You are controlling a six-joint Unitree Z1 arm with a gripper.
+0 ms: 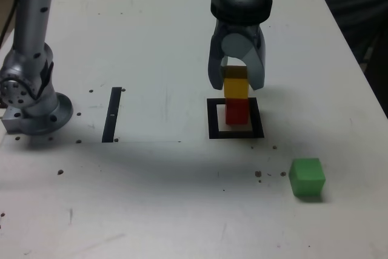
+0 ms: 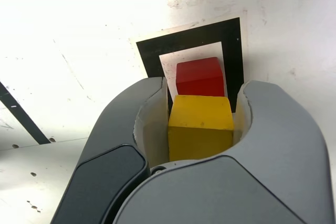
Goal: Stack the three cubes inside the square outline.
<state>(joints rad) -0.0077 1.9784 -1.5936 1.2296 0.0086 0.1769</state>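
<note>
A green cube [image 1: 307, 177] sits alone on the white tabletop [image 1: 151, 210], nearest the camera and toward the exterior view's right. Beyond it, a red cube [image 1: 237, 112] rests inside the black square outline [image 1: 213, 127], whose pale centre shows around it. A yellow cube [image 1: 236, 87] is held upright in the gripper [image 1: 236, 83], jaws closed against two opposite sides, overlapping the red one in both views (whether the two blocks touch cannot be told). Well apart, toward the exterior view's left, lies a straight black strip [image 1: 112, 115]. The robot arm [image 1: 241, 4] reaches over from its base at the exterior view's left.
</note>
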